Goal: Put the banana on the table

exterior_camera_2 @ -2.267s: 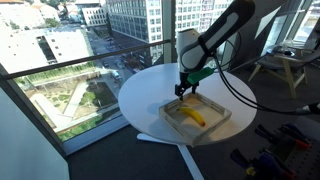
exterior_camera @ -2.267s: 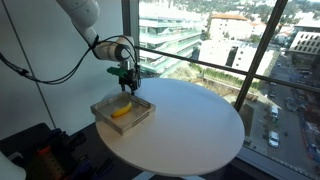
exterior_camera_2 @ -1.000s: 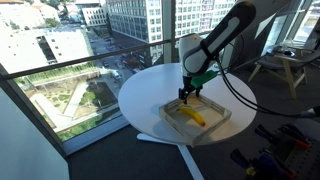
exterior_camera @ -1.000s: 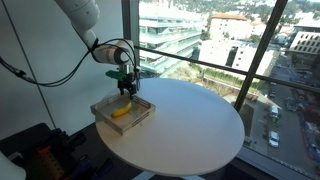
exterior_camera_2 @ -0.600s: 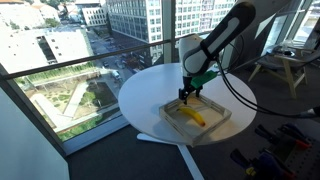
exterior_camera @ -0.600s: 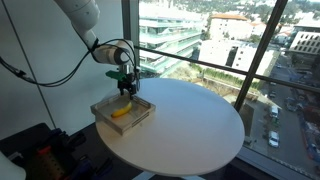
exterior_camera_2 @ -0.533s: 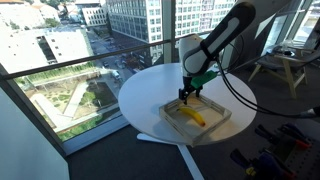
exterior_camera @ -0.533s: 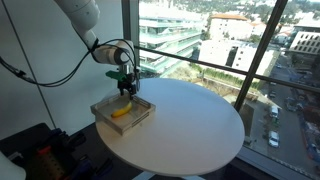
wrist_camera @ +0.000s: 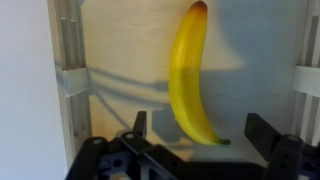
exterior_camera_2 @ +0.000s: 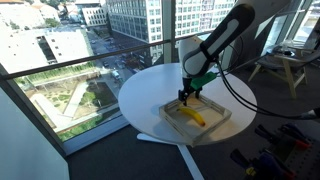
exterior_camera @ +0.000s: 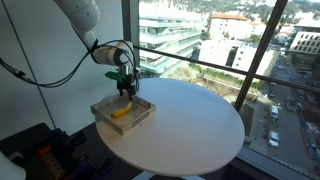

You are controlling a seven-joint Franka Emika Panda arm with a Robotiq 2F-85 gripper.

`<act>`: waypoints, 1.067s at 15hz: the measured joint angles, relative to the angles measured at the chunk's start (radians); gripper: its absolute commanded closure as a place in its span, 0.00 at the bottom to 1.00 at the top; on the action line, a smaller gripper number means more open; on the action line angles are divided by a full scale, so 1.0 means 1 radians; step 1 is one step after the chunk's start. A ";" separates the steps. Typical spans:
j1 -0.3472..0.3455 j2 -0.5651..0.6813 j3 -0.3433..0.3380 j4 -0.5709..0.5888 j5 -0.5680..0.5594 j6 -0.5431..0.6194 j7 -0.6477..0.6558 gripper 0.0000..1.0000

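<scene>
Hovering spread wide above the banana [wrist_camera: 188, 70], the gripper [exterior_camera: 124, 93] risks closing off-centre and rolling it against the tray [exterior_camera: 105, 116] wall.

Smooth glossy banana [wrist_camera: 190, 75], matt pale wooden tray [wrist_camera: 120, 40], smooth white table [exterior_camera: 190, 125].

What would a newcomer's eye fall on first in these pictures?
The yellow banana lies in a shallow tray near the edge of the round white table. The open gripper hangs over it, and city buildings fill the background.
</scene>
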 measured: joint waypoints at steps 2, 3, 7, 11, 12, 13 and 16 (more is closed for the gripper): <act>0.005 0.004 0.000 -0.005 0.000 0.015 0.000 0.00; 0.008 0.007 0.000 -0.007 0.000 0.023 0.000 0.00; 0.019 0.023 0.000 -0.016 0.000 0.052 0.000 0.00; 0.020 0.029 0.000 -0.029 0.000 0.067 0.000 0.00; 0.020 0.029 -0.001 -0.032 0.000 0.068 0.000 0.00; 0.020 0.029 -0.002 -0.034 0.000 0.068 0.000 0.00; 0.020 0.029 -0.005 -0.043 0.000 0.068 0.000 0.00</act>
